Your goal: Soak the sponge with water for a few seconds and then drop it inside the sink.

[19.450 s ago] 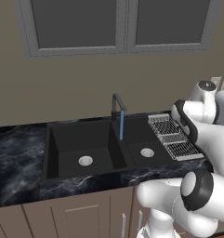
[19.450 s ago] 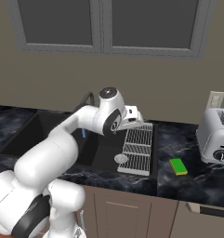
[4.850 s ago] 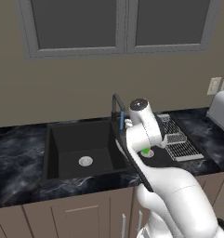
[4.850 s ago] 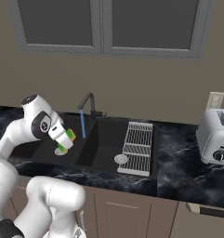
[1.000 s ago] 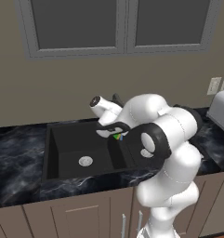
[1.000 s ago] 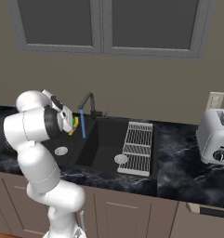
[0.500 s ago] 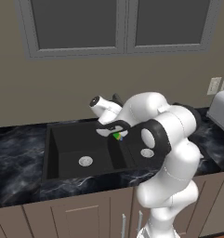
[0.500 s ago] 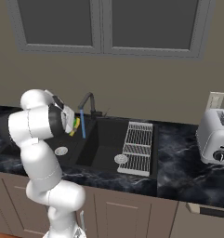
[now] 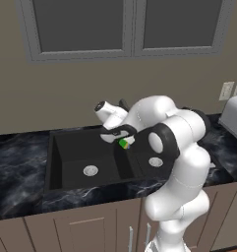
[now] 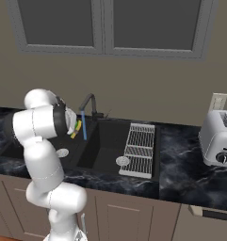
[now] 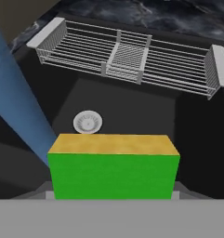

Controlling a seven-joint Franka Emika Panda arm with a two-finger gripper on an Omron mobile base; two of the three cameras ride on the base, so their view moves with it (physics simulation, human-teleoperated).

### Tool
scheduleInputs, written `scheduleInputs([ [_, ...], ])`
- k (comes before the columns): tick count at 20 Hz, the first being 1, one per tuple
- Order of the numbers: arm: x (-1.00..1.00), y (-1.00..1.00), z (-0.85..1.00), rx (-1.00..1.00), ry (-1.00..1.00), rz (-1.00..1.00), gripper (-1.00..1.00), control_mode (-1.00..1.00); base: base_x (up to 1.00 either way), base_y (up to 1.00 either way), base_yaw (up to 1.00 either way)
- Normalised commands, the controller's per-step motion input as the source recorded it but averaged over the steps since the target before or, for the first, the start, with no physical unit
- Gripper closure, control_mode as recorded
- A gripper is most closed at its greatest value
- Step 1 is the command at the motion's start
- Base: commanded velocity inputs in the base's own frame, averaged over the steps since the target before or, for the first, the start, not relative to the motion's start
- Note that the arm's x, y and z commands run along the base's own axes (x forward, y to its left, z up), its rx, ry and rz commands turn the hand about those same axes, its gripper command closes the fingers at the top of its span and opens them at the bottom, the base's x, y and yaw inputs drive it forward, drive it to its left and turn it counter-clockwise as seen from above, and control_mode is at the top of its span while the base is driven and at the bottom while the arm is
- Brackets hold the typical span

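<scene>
Gripper: the gripper (image 9: 121, 138) is out over the sink, clamped on the sponge; in the left base view its dark fingers sit right above the green block.

Sponge: the sponge (image 11: 113, 167) is held up in the air, not lying in either basin. The hand view gives its bright green face toward the camera and the yellow layer on the far upper side. In the left base view the sponge (image 9: 124, 143) shows as a small green and yellow patch above the divider between the two basins. In the right base view the sponge (image 10: 76, 129) peeks out just beside the arm's wrist.

Water: the water (image 10: 83, 125) is running, a thin blue stream falling straight from the tap. From the hand view the water (image 11: 20, 104) is a wide translucent blue band on the left, passing just beside the sponge's left edge; whether it touches the block I cannot tell.

Sink: the sink (image 9: 58, 168) is a black double basin set in dark marbled counter. A round silver drain (image 11: 88, 122) lies in the basin under the sponge.

Tap: the tap (image 10: 88, 104) is dark and angular, standing at the back edge of the sink.

Drying rack: the wire rack (image 10: 140, 148) sits across the right side of the sink, well apart from the sponge; the rack (image 11: 127, 55) runs along the top of the hand view.

Toaster: a silver toaster (image 10: 219, 138) stands on the counter on the far right.
</scene>
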Motion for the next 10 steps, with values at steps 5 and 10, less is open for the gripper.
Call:
scheduleInputs([
  [5, 0.0, 0.01, 0.0, 0.01, 0.11, 0.07, 1.0, -1.0, 0.0, 0.0, 0.0],
  [10, 0.0, 0.0, 0.0, 0.03, 0.02, 0.07, 1.0, -1.0, 0.0, 0.0, 0.0],
])
